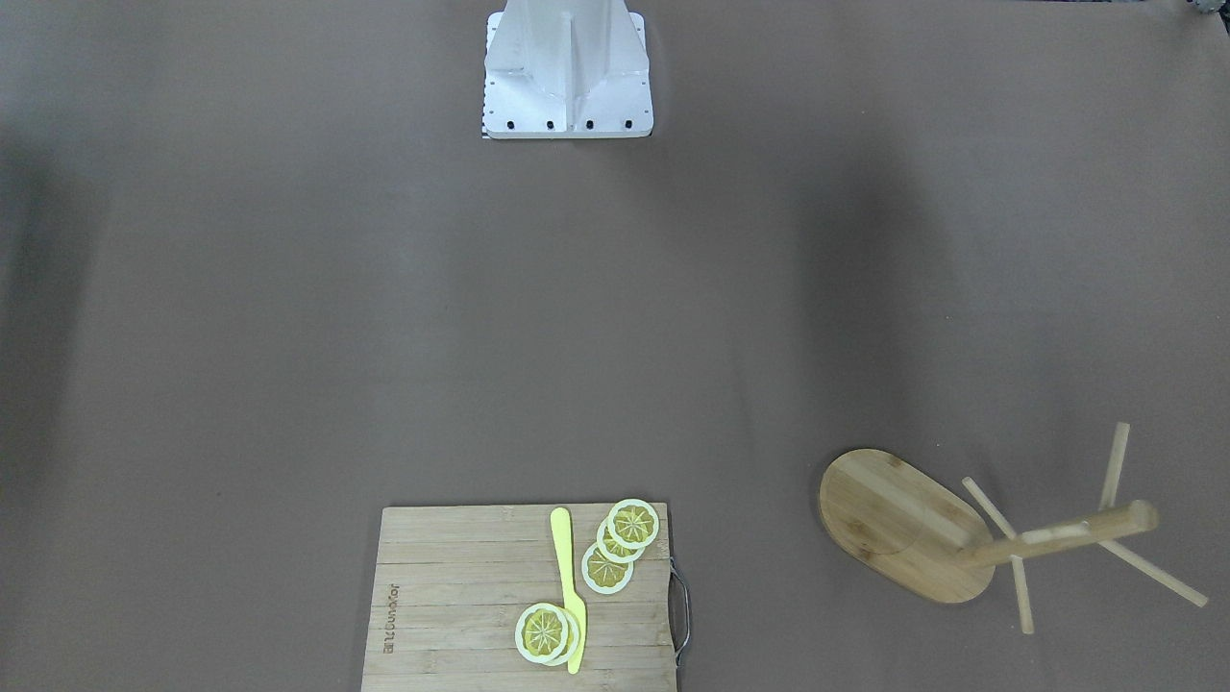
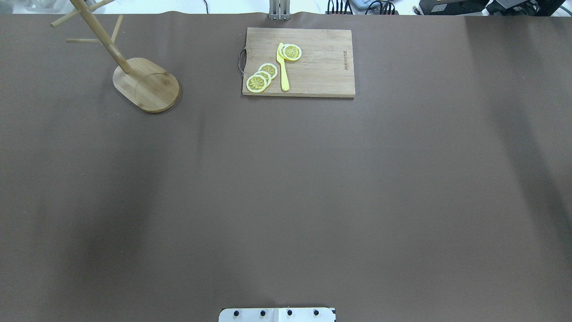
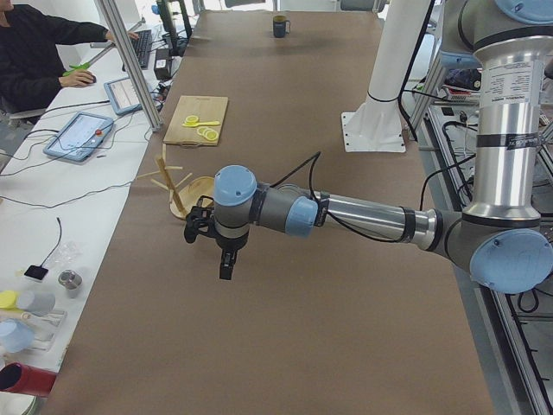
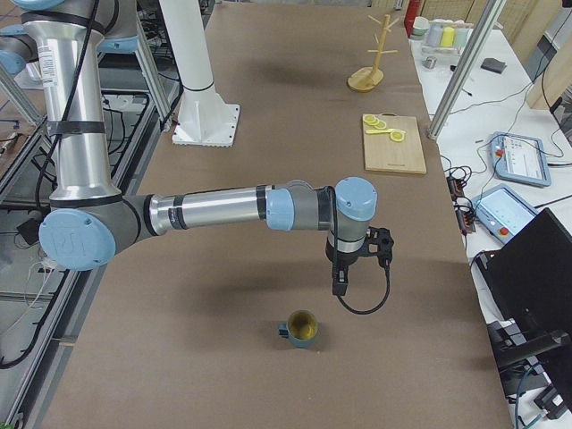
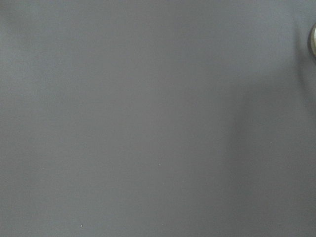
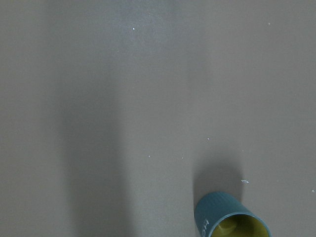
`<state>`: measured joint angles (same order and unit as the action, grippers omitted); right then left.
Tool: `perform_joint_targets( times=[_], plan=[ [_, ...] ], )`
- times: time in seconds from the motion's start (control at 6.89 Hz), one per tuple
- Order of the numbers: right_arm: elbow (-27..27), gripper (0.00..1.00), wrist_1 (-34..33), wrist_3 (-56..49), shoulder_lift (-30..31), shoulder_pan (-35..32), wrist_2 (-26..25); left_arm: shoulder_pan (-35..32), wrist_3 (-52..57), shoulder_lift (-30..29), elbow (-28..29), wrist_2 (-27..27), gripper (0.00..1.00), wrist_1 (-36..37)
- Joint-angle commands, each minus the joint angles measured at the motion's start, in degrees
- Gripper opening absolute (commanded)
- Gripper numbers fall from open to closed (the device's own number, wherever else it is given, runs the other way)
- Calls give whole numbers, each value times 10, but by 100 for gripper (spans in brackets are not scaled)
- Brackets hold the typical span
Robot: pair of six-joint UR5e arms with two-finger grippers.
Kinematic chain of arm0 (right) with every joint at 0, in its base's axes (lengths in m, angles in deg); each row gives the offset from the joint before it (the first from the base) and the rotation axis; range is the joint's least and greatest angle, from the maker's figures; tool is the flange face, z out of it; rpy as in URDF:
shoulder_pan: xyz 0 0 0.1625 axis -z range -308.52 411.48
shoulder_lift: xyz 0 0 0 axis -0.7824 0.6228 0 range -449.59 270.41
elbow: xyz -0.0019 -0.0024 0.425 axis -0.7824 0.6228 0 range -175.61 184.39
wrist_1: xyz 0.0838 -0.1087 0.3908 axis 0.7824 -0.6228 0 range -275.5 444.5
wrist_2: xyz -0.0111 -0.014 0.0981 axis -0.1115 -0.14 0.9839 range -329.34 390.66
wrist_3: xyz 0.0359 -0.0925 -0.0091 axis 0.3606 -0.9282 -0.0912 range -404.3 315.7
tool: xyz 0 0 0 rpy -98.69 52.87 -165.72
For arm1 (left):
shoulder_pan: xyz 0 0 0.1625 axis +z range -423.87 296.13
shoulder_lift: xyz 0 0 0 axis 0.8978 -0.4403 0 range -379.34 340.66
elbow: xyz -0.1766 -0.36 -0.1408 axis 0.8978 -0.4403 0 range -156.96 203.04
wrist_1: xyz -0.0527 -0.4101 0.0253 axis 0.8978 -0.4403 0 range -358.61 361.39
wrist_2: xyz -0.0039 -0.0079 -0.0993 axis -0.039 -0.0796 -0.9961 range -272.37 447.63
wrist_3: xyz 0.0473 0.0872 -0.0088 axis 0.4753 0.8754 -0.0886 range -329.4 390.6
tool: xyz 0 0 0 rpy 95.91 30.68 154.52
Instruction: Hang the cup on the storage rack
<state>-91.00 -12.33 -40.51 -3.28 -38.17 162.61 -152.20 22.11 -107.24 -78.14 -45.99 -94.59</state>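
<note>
Upright cup (image 4: pixel 301 331) on the desk (image 2: pixel 286 179) toward the robot's right end, olive inside facing up. Right gripper (image 4: pixel 339 281) above the desk, near the cup but apart from it, pointing down; seen only from the side, so can't tell if fingers apart or together. Cup's rim at bottom edge of right wrist view. Storage rack (image 2: pixel 145 85) upright at the far left corner, operators' side, well apart from cup. Left gripper (image 3: pixel 226 270) pointing down over the desk, near the rack; finger state likewise can't tell. Cutting board (image 2: pixel 321 67) mid-desk at far edge, with lemon slices (image 2: pixel 263 76) and yellow knife (image 2: pixel 282 67) on it.
</note>
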Motion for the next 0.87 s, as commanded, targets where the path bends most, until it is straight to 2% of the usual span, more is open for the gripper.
perform_joint_targets(
  times=[0.0, 0.44, 0.73],
  plan=[
    [-5, 100, -1, 1, 2, 0, 1, 1, 0, -2, 5, 0, 98, -1],
    [0, 100, -1, 5, -5, 10, -16, 1, 0, -1, 5, 1, 98, -2],
    [0, 100, -2, 6, -8, 14, -9, 1, 0, -8, 5, 4, 98, 0]
  ],
)
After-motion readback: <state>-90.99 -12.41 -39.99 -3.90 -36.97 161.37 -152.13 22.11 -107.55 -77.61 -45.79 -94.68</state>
